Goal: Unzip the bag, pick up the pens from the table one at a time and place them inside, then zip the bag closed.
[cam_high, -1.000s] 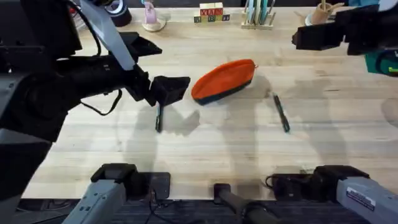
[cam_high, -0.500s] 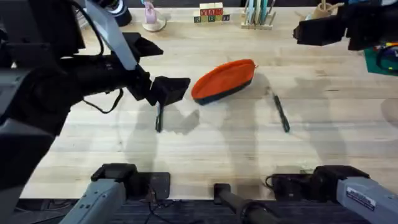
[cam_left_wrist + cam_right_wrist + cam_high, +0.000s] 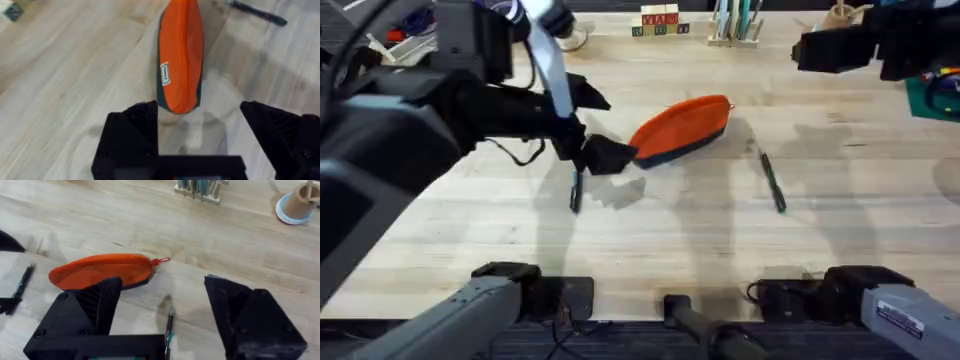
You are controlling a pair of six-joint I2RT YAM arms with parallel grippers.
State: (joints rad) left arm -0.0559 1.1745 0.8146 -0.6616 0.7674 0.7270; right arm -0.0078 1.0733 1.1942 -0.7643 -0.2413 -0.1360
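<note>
Left hand (image 3: 200, 142), spread wide, should pin the bag (image 3: 680, 129)'s nine-o'clock end; right hand (image 3: 162, 317), also wide, takes the three-o'clock zipper pull (image 3: 161, 260).

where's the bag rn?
Overhead view: the bag lies zipped near the table centre, with the open left gripper at its left end. One pen lies to its right, the other to its lower left.

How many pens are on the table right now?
2. One pen lies left of the bag, partly under the left gripper. The other pen lies right of the bag, clear of both arms. Neither is in the bag.
</note>
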